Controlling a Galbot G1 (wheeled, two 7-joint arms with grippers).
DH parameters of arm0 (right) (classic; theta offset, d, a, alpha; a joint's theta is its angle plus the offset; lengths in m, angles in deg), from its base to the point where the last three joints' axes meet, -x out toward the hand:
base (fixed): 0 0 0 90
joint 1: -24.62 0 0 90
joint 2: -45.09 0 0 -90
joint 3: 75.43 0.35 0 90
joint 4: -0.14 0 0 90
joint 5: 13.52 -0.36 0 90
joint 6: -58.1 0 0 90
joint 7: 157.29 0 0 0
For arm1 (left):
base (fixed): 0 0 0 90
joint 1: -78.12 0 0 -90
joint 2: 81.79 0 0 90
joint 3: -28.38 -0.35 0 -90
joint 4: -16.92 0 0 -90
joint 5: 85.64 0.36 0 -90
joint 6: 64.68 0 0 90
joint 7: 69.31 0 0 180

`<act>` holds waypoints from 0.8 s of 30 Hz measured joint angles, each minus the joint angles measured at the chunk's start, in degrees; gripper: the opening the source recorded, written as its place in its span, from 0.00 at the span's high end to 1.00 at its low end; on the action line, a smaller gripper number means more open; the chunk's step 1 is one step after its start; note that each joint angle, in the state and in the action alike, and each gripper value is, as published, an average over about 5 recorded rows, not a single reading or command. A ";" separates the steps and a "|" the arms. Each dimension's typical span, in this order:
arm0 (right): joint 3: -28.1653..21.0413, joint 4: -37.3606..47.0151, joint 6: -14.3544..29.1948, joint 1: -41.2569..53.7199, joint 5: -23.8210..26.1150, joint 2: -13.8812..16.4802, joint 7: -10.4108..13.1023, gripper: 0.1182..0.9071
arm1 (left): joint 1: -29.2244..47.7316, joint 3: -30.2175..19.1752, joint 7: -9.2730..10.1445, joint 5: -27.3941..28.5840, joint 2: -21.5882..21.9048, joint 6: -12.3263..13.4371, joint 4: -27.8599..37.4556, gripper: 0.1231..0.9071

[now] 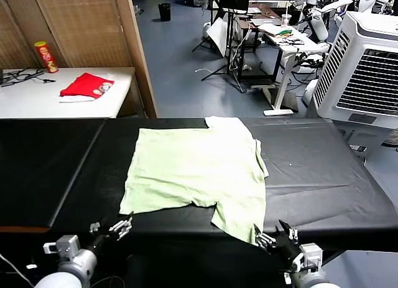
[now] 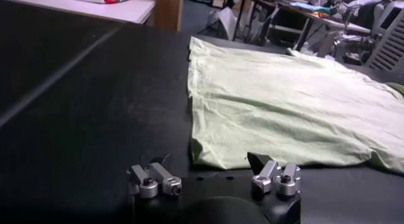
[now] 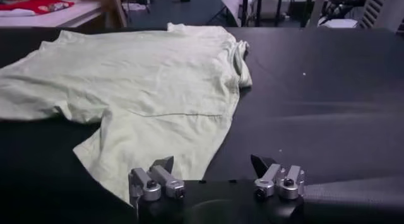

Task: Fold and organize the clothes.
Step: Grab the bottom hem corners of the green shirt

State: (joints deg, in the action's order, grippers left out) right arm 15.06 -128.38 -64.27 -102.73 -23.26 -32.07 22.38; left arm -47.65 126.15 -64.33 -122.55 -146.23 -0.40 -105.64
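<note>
So the pale green shirt (image 1: pixel 196 173) is spread out flat in the middle of the frame on the black table (image 1: pixel 323 176), plain side up, a bit wrinkled. One sleeve (image 1: pixel 239 216) hangs toward the lower centre, right at the table's near edge, and a whitish bit of trim (image 1: pixel 227 122) pokes out at the shirt's top edge.

Both arms sit low at the bottom of the frame. The left gripper (image 1: pixel 112 227) is at lower left, just off the shirt's bottom-left corner, claws spread apart and holding nothing. In its wrist cam the shirt's hem (image 2: pixel 218 157) lies just past the fingertips, not touching.

The right gripper (image 1: pixel 273 237) is at lower right, also wide apart and empty, right beside the hanging sleeve. From its wrist cam one fingertip looks like it overlaps the sleeve edge (image 3: pixel 126 171), but I can't tell if it's touching.

Upper left there's a white table (image 1: pixel 37 98) with a red garment (image 1: pixel 87 86) and a red can (image 1: pixel 45 56). A big white fan unit (image 1: pixel 367 64) sits upper right.
</note>
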 joint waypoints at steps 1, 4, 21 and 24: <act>-0.06 0.04 -0.04 -0.03 0.08 -0.09 0.00 0.14 | 0.11 -0.08 -0.19 0.28 -0.01 -0.05 0.05 0.14; -0.31 0.29 -0.16 -0.21 0.42 -0.49 0.06 0.14 | 0.71 -0.54 -0.41 1.41 -0.16 -0.01 0.44 0.14; 0.36 -1.09 0.70 -2.10 -1.43 -1.84 1.27 1.00 | 2.20 -1.82 0.92 2.23 -1.40 1.74 3.72 0.86; 1.42 -3.29 0.74 -3.77 -2.44 -1.87 1.50 1.00 | 1.49 -1.74 0.89 2.20 -1.56 1.71 2.91 0.98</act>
State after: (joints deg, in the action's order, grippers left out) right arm 16.48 -131.67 -63.53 -106.50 -25.70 -33.94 23.88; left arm -46.16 124.41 -63.44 -120.35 -147.79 1.31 -102.72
